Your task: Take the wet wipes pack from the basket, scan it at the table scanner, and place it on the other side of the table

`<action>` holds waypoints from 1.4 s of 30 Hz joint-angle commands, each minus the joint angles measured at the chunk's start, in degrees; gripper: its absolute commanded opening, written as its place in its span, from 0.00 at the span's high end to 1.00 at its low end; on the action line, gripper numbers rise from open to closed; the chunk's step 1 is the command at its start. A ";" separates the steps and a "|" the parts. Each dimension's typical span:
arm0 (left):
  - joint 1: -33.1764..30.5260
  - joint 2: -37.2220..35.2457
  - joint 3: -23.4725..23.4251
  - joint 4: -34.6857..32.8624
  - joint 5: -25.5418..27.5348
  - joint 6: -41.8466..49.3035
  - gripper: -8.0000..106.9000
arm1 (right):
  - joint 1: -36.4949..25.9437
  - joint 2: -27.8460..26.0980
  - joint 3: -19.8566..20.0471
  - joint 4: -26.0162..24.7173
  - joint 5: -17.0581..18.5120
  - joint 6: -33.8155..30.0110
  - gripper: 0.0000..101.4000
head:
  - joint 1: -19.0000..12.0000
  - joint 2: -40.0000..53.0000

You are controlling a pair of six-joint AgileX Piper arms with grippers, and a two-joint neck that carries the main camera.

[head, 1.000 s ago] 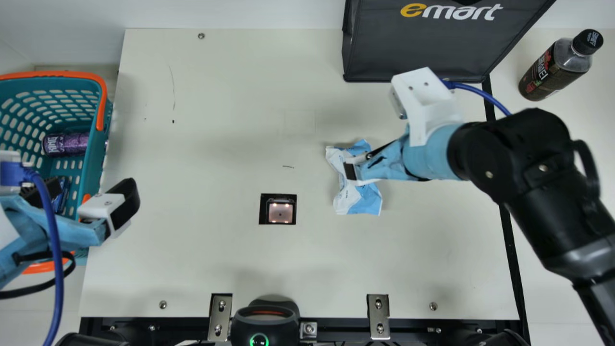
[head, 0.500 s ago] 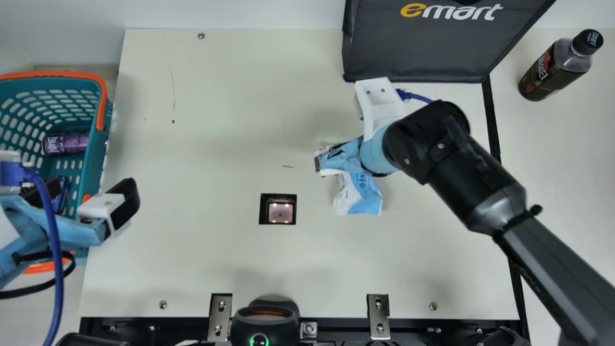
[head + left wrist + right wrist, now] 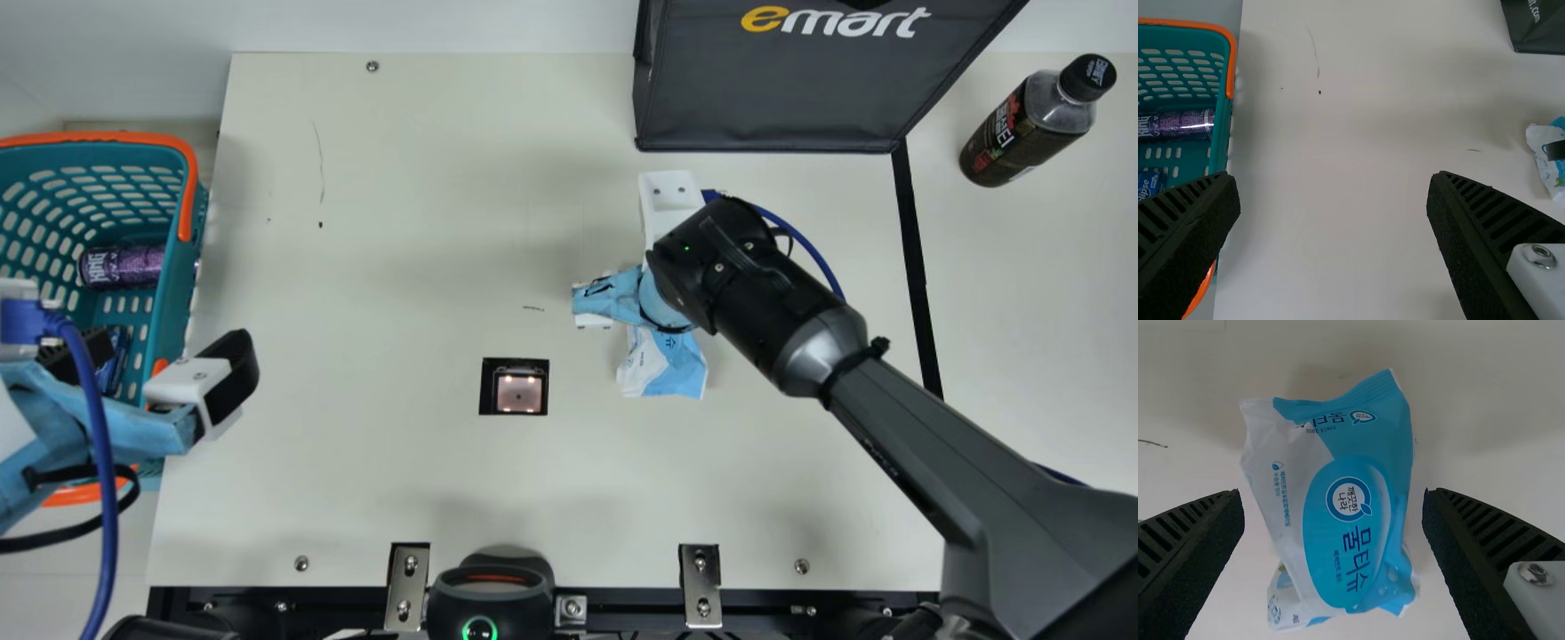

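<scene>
Main view: wipes (image 3: 667, 366) on the tabletop (image 3: 382, 480), right of the scanner (image 3: 518, 394). Right claw (image 3: 594, 300) over their far end; left claw (image 3: 169, 356) at the basket (image 3: 188, 191), left side.

Left wrist view: left claw (image 3: 1333, 181) wide; purple can (image 3: 1185, 125) in the basket.

Right wrist view: right claw (image 3: 1333, 499) wide, wipes printed side up, framed between its fingers.

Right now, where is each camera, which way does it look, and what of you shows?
Main: on my neck, facing down at the table; parts of both arms show.
Left wrist: on that arm, looking down at table and basket; my open left claw shows.
Right wrist: on that arm, looking down at the wet wipes pack; my open right claw shows.
Shared: main and left wrist see the purple can.
</scene>
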 commanded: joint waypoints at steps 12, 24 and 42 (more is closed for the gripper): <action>0.00 0.00 0.00 0.00 0.00 0.00 0.15 | 0.36 3.17 1.31 -1.46 -2.02 2.32 0.06 | -1.66 0.09; 0.00 0.00 0.00 0.00 0.00 0.00 0.15 | 0.16 3.75 2.36 -1.01 -3.68 2.83 0.72 | -1.66 0.09; 0.00 0.00 0.00 0.00 0.00 0.00 0.15 | 0.24 0.92 1.44 -4.54 -0.27 2.70 1.00 | -1.66 0.09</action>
